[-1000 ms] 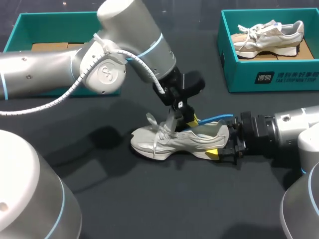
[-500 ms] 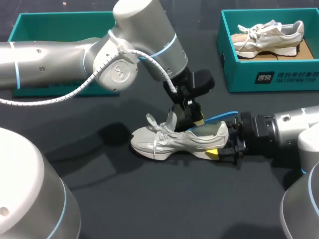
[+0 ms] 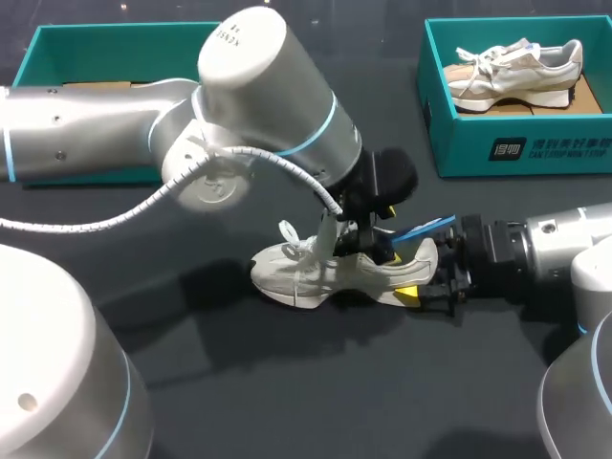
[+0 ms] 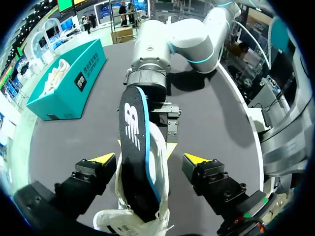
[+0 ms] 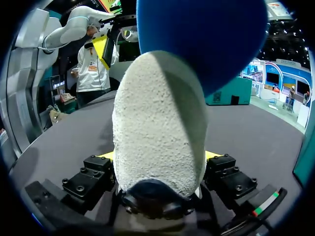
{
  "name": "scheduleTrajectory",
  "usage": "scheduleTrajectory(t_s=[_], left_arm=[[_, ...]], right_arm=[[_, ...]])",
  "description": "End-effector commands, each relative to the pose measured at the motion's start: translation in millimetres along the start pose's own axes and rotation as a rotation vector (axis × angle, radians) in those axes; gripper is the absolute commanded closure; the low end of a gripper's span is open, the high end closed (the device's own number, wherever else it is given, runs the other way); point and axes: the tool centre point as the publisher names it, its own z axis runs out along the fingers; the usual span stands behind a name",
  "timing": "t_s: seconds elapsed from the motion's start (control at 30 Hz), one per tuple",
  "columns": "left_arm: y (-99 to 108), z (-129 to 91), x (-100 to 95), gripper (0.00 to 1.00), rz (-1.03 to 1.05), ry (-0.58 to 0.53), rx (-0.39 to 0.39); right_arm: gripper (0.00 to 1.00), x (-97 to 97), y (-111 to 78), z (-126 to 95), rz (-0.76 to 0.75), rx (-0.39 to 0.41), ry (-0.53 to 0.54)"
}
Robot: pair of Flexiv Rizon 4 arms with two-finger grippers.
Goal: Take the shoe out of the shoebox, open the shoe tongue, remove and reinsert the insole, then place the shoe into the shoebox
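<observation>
Shoe (image 3: 325,273) upright on the dark table (image 3: 287,382), its heel clamped in the right gripper (image 5: 158,160). The left gripper (image 4: 149,160) has its fingers apart, flanking the blue-edged insole (image 4: 133,147), which bears a white logo and juts from the shoe. Teal shoebox (image 3: 535,151), black print on its wall, well apart.

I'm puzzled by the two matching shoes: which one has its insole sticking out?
The shoe on the table: a blue-edged insole juts from its heel. The other shoe lies inside the right-hand box.
</observation>
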Motion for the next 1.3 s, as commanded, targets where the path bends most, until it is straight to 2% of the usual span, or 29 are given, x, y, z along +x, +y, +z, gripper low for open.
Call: scheduleTrajectory(t_s=[0.03, 0.1, 0.2, 0.3, 0.5, 0.6, 0.63, 0.67, 0.7, 0.77, 0.87, 0.93, 0.97, 1.0, 1.3], left_arm=[[-1.2, 10.3, 5.0, 0.13, -0.013, -0.116, 0.014], [-1.8, 14.7, 3.5, 0.15, -0.018, -0.147, 0.026], [-1.0, 20.1, 1.2, 0.26, -0.015, -0.188, 0.039], [1.3, 24.3, -0.3, 0.27, -0.007, -0.232, 0.052], [0.7, 33.8, -4.8, 0.22, -0.013, -0.277, 0.062], [0.4, 36.5, -7.4, 0.24, -0.015, -0.286, 0.064], [0.6, 37.2, -8.1, 0.26, -0.016, -0.289, 0.065], [0.9, 38.0, -9.1, 0.35, -0.016, -0.292, 0.067], [1.2, 38.3, -9.6, 0.37, -0.016, -0.292, 0.068], [1.6, 39.6, -12.3, 0.51, -0.014, -0.293, 0.07], [1.3, 41.1, -16.1, 0.63, -0.012, -0.293, 0.071], [0.8, 40.7, -18.2, 0.78, -0.011, -0.295, 0.073], [0.5, 39.4, -19.7, 0.96, -0.013, -0.293, 0.076], [0.3, 38.3, -20.6, 1.0, -0.015, -0.292, 0.08], [-3.3, 15.8, -23.1, 1.0, -0.052, -0.215, 0.111]], right_arm=[[1.0, 1.1, 0.5, 0.8, 0.001, 0.004, -0.001], [1.0, 1.1, 0.5, 0.8, 0.001, 0.004, -0.001], [1.0, 1.1, 0.5, 0.8, 0.001, 0.004, -0.001], [1.0, 1.1, 0.5, 0.8, 0.001, 0.004, -0.001], [1.0, 1.1, 0.5, 0.8, 0.001, 0.004, -0.001], [1.0, 1.1, 0.5, 0.8, 0.001, 0.004, -0.001], [1.0, 1.1, 0.5, 0.8, 0.001, 0.004, -0.001], [1.0, 1.1, 0.5, 0.8, 0.001, 0.004, -0.001], [1.0, 1.1, 0.5, 0.8, 0.001, 0.004, -0.001], [1.0, 1.1, 0.5, 0.8, 0.001, 0.004, -0.001], [1.0, 1.1, 0.5, 0.8, 0.001, 0.004, -0.001], [1.0, 1.1, 0.5, 0.8, 0.001, 0.004, -0.001], [1.0, 1.1, 0.5, 0.8, 0.001, 0.004, -0.001], [1.0, 1.1, 0.5, 0.8, 0.001, 0.004, -0.001], [1.0, 1.1, 0.5, 0.8, 0.001, 0.004, -0.001]])
